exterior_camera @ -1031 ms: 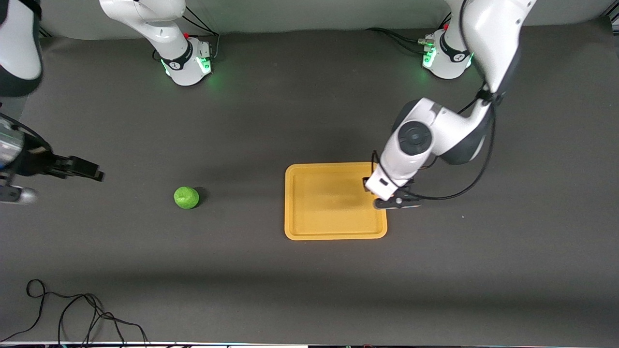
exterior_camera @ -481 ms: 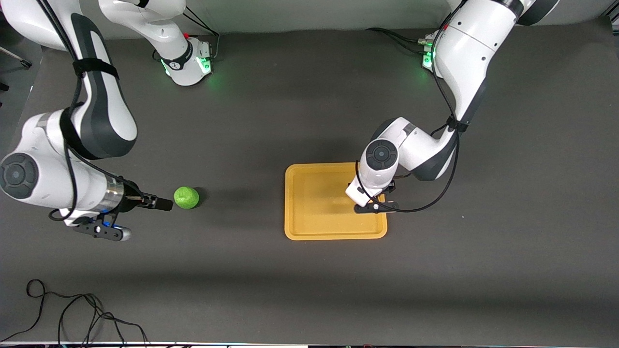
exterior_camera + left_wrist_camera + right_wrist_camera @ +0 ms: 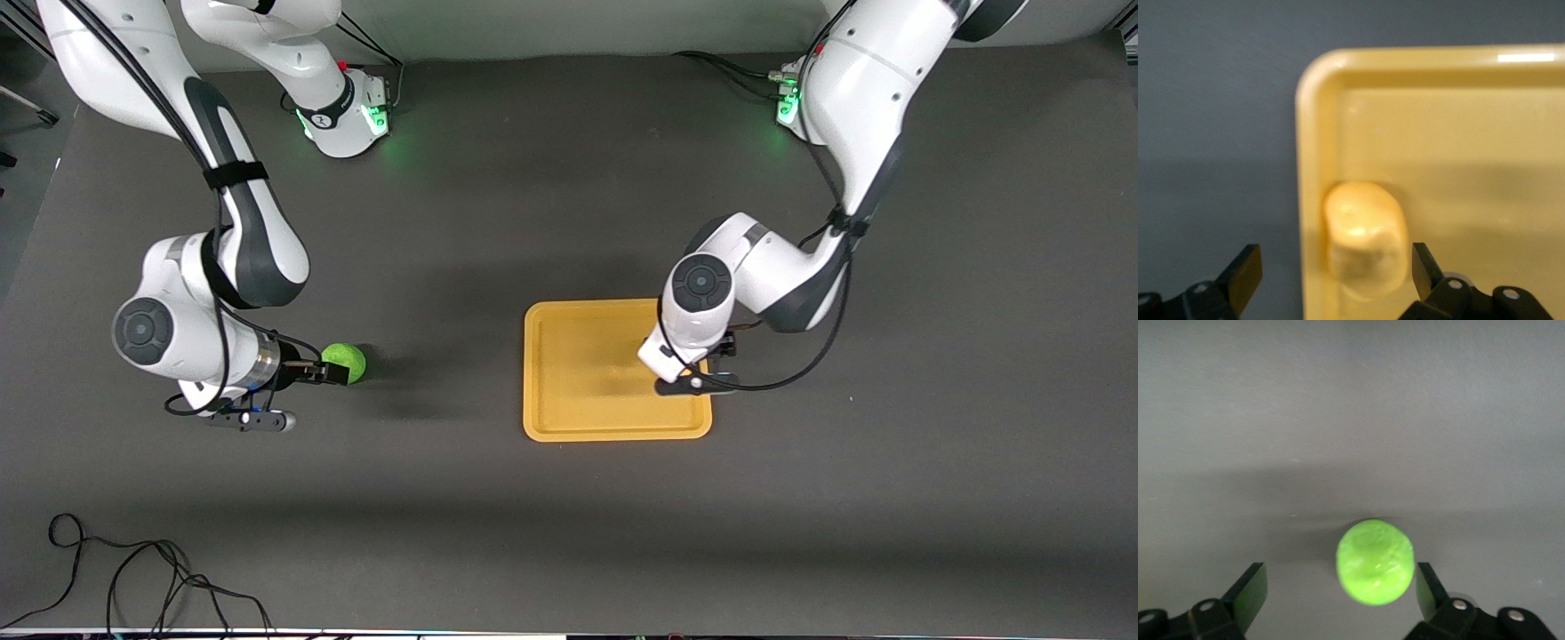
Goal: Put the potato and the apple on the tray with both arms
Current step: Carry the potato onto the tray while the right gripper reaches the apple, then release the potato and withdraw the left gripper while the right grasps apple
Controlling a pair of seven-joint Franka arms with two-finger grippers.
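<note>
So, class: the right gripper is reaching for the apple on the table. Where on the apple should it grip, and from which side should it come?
Grip the apple across its widest middle, one finger on each rounded side. It is a ball lying free on the bare table, so any pair of sides would probably do. The right gripper is already open and still well above it; coming straight on from there looks simplest.

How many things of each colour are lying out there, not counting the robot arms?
Green: 1, the apple on the table
Yellow-orange: 2, the tray and the potato in it
Black: 1, a cable at the table's near edge
Total: 4
</note>
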